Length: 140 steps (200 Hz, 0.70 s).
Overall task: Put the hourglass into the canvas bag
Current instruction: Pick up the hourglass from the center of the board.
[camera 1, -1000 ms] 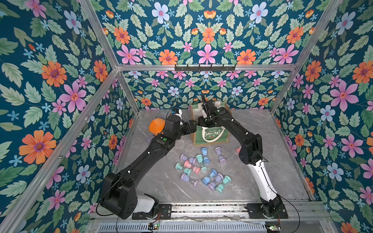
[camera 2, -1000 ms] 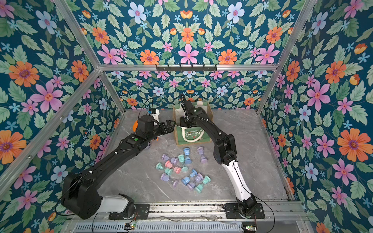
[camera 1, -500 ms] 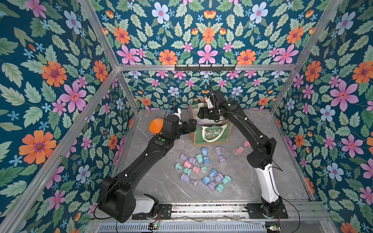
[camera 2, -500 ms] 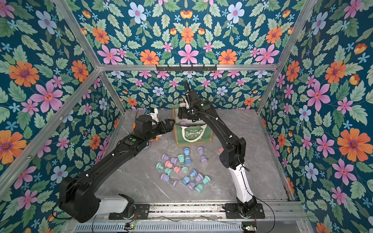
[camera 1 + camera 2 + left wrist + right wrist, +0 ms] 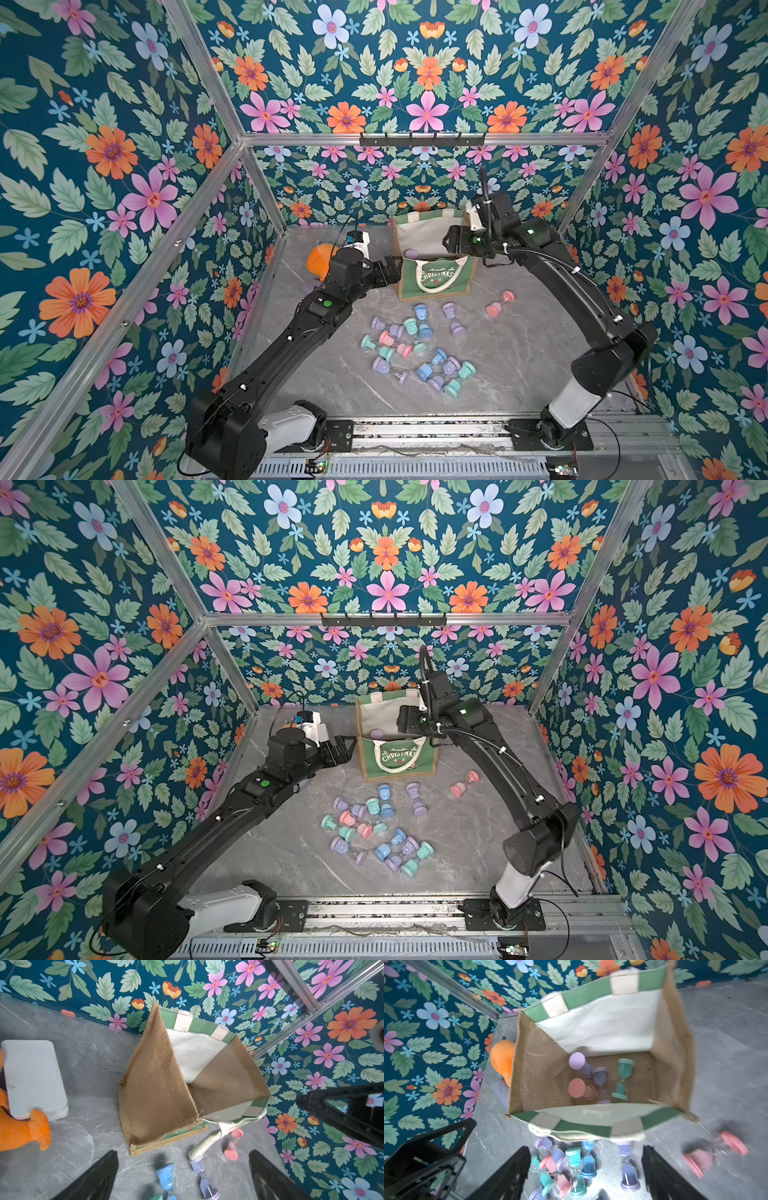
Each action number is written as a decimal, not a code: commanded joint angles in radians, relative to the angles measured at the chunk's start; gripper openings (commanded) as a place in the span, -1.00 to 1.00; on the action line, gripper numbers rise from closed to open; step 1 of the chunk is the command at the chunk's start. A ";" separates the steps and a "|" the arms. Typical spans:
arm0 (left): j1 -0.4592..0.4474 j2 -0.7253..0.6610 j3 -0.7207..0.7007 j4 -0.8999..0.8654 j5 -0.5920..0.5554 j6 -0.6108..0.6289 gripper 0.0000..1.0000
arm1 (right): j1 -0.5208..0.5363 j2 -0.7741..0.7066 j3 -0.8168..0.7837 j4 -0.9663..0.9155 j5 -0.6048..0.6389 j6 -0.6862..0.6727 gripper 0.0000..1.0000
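Over the bag (image 5: pixel 457 277) the right tool (image 5: pixel 585 1147) is hanging spread and empty; a lone pink hourglass (image 5: pixel 500 304) is lying off to its right.

The left tool (image 5: pixel 184 1152) is sitting just beside the bag's burlap left side, jaws spread, gripping nothing; whether it is touching the cloth I cannot tell; the bag is standing upright at the back of the desk (image 5: pixel 519 365), mouth open, several hourglasses (image 5: pixel 623 1080) lying on its floor; a pile (image 5: pixel 415 349) is lying in front of it, between the arms; the right tool is hovering above the mouth, jaws wide, pinching nothing; the pink hourglass is lying on its side, long axis slanting from near-left to far-right, nearer the right arm; that arm is looking better placed to fetch it.
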 commanded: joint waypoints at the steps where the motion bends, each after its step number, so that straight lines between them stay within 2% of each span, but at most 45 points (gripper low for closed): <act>1: -0.029 -0.018 -0.010 -0.010 -0.006 0.022 1.00 | -0.040 -0.114 -0.140 0.046 0.041 0.069 0.71; 42: -0.148 -0.052 -0.044 -0.022 -0.093 0.030 1.00 | -0.171 -0.319 -0.491 0.113 0.014 0.164 0.72; 74: -0.253 -0.032 -0.063 -0.014 -0.152 0.020 1.00 | -0.228 -0.397 -0.724 0.167 0.032 0.225 0.72; 105: -0.315 0.001 -0.102 0.052 -0.162 -0.010 1.00 | -0.232 -0.395 -0.879 0.266 0.055 0.271 0.71; 140: -0.372 0.052 -0.101 0.096 -0.174 -0.017 1.00 | -0.232 -0.296 -0.924 0.333 0.059 0.296 0.70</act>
